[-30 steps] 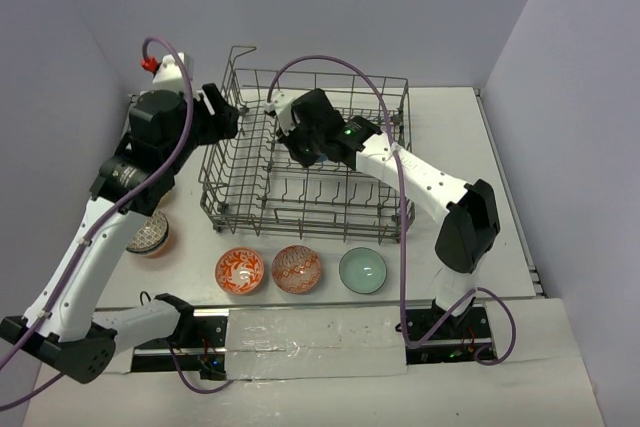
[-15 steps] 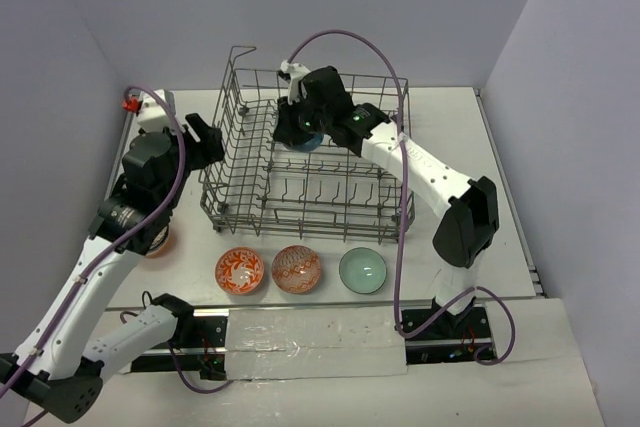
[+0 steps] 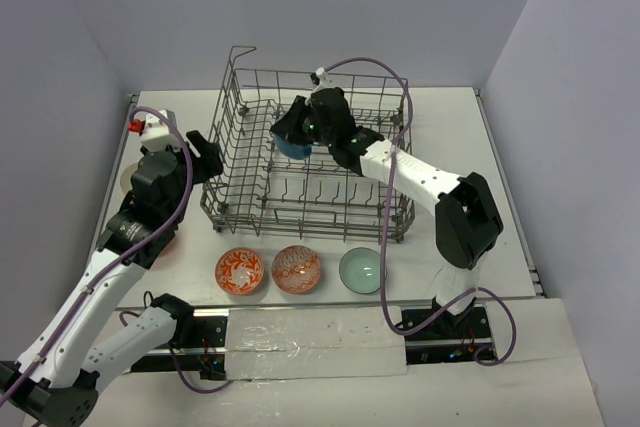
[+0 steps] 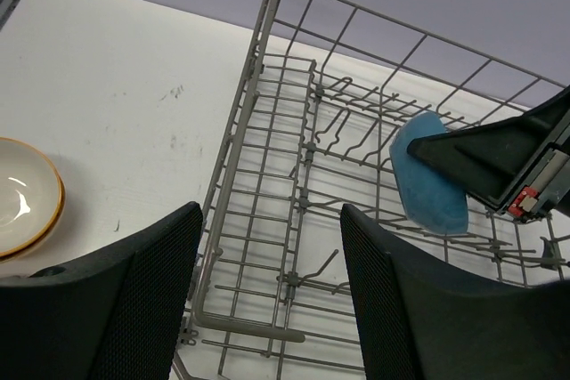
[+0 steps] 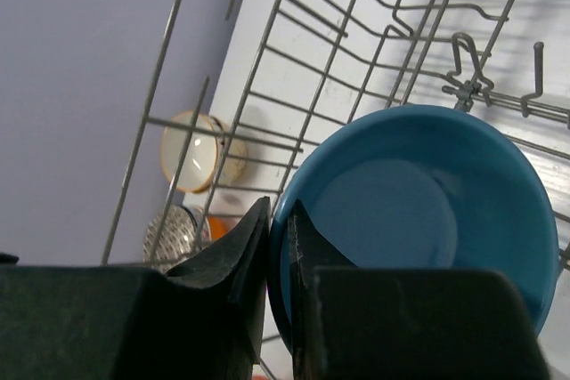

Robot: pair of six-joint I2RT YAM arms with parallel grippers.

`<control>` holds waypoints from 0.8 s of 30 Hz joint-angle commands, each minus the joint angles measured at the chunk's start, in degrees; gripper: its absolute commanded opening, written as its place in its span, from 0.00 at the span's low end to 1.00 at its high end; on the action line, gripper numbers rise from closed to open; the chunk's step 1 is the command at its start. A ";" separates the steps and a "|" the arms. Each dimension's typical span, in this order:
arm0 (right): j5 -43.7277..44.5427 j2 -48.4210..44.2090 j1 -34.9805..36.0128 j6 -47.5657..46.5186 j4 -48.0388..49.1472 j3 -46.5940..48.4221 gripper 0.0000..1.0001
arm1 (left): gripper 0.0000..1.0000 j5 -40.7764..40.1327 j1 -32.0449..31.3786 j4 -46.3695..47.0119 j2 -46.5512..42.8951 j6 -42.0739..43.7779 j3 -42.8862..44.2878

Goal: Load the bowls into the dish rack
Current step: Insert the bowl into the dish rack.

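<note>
The right claw (image 5: 278, 229) is clenched on the rim of the blue bowl (image 5: 419, 220), holding it on edge inside the dish rack (image 3: 300, 219), a little left of its middle with tines just beneath. That arm reaches across from the right, wrist bent down. The left claw (image 4: 267, 295) hangs released and empty, left of the rack.

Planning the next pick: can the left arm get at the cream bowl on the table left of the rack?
Probably yes. The left gripper is open and empty, the cream bowl sits on bare table outside the dish rack's wall, and nothing lies between them.
</note>
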 commanded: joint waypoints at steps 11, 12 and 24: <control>10.38 3.69 0.81 10.76 21.05 2.29 0.00 | 0.69 -9.11 -2.24 0.77 3.20 -0.74 0.43; 10.65 3.96 0.81 11.56 22.02 2.11 0.00 | 0.69 -9.02 -2.24 0.77 3.46 -0.65 0.43; 4.86 5.90 -1.47 16.31 34.59 -3.06 0.00 | 0.66 -8.75 -2.33 0.42 10.93 -1.17 0.16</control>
